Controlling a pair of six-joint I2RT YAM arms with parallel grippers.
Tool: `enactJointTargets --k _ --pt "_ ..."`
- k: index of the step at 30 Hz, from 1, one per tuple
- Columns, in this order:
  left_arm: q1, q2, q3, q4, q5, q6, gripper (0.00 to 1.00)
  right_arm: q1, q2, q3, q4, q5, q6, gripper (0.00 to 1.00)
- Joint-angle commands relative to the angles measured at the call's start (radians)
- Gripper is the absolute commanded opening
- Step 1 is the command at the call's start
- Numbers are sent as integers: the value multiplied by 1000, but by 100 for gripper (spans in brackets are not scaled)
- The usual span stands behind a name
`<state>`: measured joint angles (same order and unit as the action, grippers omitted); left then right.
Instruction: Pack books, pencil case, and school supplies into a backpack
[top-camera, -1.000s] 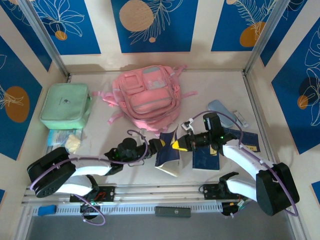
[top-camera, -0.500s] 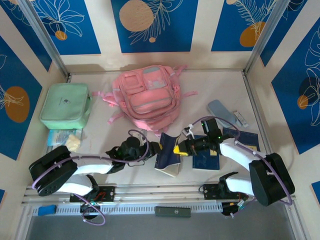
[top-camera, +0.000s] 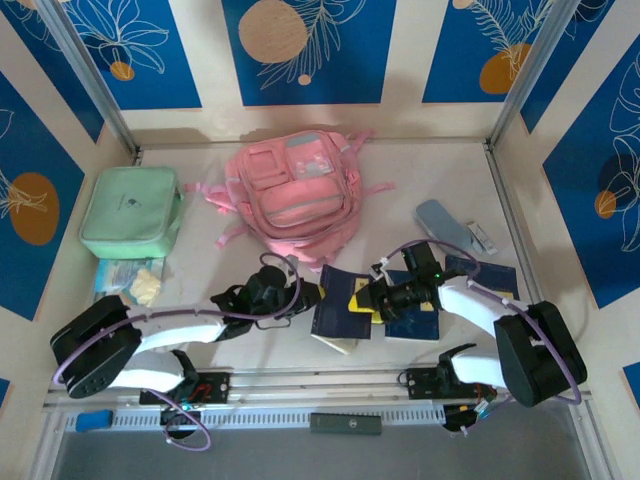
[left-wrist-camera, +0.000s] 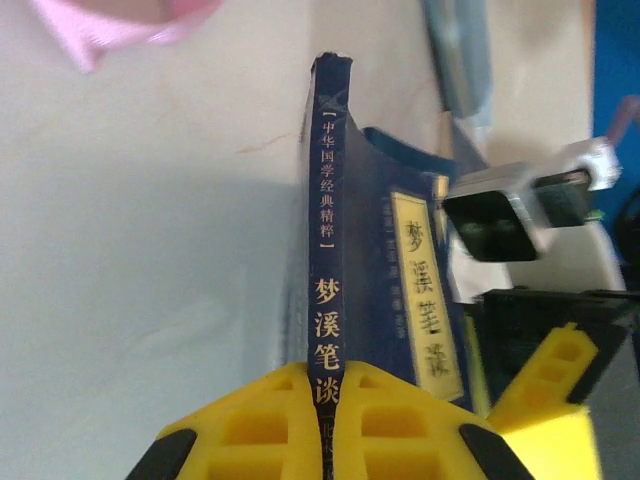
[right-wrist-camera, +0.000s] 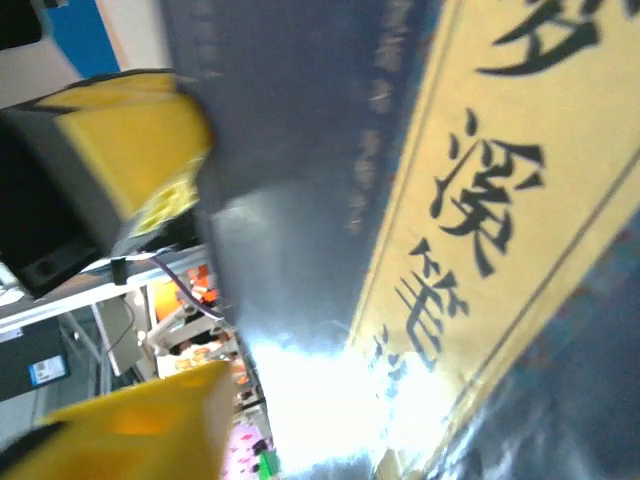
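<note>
— Where is the book (top-camera: 340, 305) lying?
— At the backpack's (top-camera: 295, 190) 6 o'clock, long axis running 12 to 6. The left hand (top-camera: 312, 293) is pinching its spine from 9.
— And the right hand (top-camera: 365, 298)?
— It's sitting spread at 3, just as near.

Left arm (top-camera: 185, 328) stretched low rightward, left hand (left-wrist-camera: 335, 390) pinched closed, right hand (top-camera: 360, 297) seemingly parted.

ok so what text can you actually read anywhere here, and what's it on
"中华国学经典精粹": upper spine of the thin dark navy blue book
"梦溪笔谈": lower on the same spine
"梦溪笔谈": yellow rectangular label on its cover
Too small to read: the fine column of characters beside that label, and the small mark on the mint green square fabric bag.
</note>
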<state>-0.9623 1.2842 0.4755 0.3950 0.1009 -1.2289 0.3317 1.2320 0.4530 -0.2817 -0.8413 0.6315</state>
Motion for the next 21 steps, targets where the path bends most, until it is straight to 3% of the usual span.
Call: enactJointTargets --k 1,7,12,21 --pt "3 -81 82 -70 13 54 0 -54 -79 49 -133 33 -30 76" --pt "8 -149 178 -151 4 82 0 -139 -186 123 -196 -27 24 100" --pt "24 -177 244 -120 -14 60 0 -183 -163 180 -209 -81 8 99" --pt "29 -155 368 -10 -58 5 0 -179 -165 190 76 -218 196 99"
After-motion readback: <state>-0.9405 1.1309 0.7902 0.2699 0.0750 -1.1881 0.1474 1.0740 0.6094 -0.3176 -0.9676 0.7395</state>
